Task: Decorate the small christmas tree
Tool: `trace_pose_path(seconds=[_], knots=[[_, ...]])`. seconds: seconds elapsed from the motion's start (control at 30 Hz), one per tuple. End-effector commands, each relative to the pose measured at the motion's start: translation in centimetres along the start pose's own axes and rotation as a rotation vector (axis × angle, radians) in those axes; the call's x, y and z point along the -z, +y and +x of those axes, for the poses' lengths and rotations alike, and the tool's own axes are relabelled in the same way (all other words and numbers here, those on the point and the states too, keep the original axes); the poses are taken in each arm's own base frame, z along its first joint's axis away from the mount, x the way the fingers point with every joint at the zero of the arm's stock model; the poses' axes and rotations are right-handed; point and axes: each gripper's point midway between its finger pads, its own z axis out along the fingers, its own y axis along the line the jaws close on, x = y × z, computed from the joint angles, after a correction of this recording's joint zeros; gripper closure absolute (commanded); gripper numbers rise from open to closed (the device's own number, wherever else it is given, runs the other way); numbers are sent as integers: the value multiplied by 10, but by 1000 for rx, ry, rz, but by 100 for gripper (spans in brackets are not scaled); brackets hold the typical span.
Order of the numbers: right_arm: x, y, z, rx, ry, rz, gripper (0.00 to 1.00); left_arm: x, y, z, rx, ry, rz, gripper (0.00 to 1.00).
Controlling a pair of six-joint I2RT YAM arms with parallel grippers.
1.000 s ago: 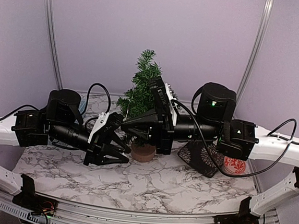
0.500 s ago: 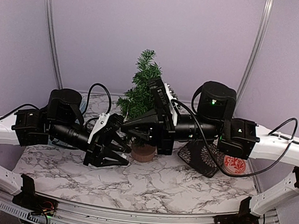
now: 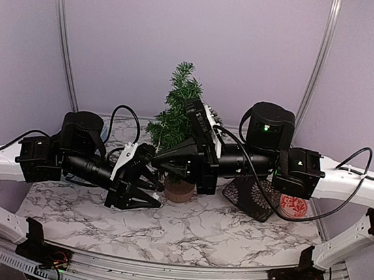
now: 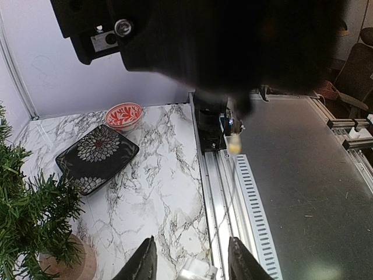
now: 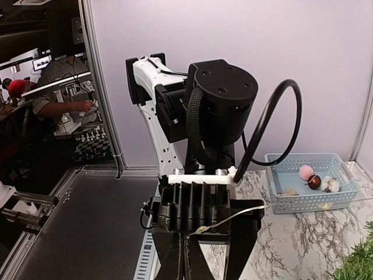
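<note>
While the small christmas tree (image 3: 181, 93) stands at the middle of the marble table (image 3: 231, 235), the left gripper (image 3: 158, 194) beside its base is half open and empty; the right gripper (image 5: 183, 256) is closed.

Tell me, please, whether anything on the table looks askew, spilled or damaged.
Nothing stands out: the small christmas tree stands upright, the black plate and red bowl lie flat, and the ornaments sit inside the blue basket.

We see a black floral plate (image 4: 97, 158) near a red bowl (image 4: 123, 115) on the marble table (image 4: 169, 192), and a blue basket (image 5: 303, 203).
</note>
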Motion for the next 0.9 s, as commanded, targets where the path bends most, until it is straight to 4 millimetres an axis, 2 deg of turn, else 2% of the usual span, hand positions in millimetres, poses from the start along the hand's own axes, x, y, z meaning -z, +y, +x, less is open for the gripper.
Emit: trace_pose_path(seconds=[0.0,0.33,0.5,0.87], knots=[[7,8,-35,50,-78,-9,100,-5,-7,16,17,50,34,59],[7,9,-36,52,-77,-10,100,-7,-10,26,25,70,46,57],[8,9,-36,53,-78,-10,100,-8,-9,30,21,78,42,62],[11,9,-36,55,-81,1,100,-4,-12,32,6,67,38,58]])
